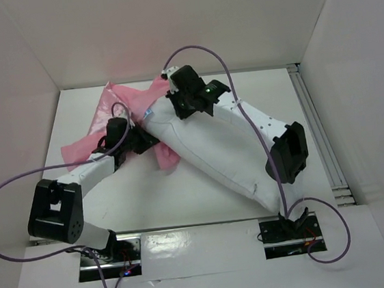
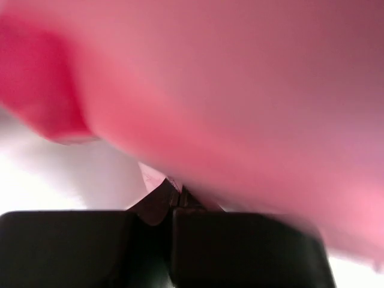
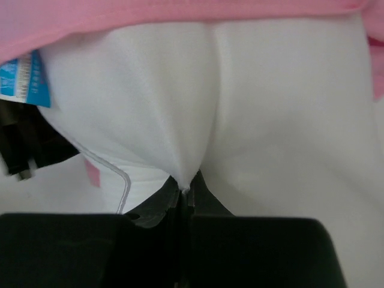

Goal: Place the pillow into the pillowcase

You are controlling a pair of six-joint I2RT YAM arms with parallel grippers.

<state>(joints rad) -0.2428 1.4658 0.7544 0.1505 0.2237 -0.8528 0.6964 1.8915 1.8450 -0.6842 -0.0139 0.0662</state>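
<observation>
The right tool [image 3: 183,189] is pinched shut on a fold of the white pillow [image 1: 203,153] near its far end. The blue-and-white tag [image 3: 24,81] sits just to this tool's left, and the pink edge of the pillowcase [image 1: 120,100] lies across the pillow just beyond the fingertips. The left tool [image 2: 171,195] is closed on pink cloth. Its view is blurred, so I cannot tell whether it holds one layer or both.

The rest of the pillow trails back behind the right tool across the table [image 1: 150,203], outside the case. The step in hand looks like feeding the pillow's leading end into the mouth. To do it well, the left tool should lift only the upper layer so the mouth gapes. The right tool can then push the corner forward and low, under that edge. Short pushes with a regrip farther back seem best, since one long shove would likely bunch the thin fabric.
</observation>
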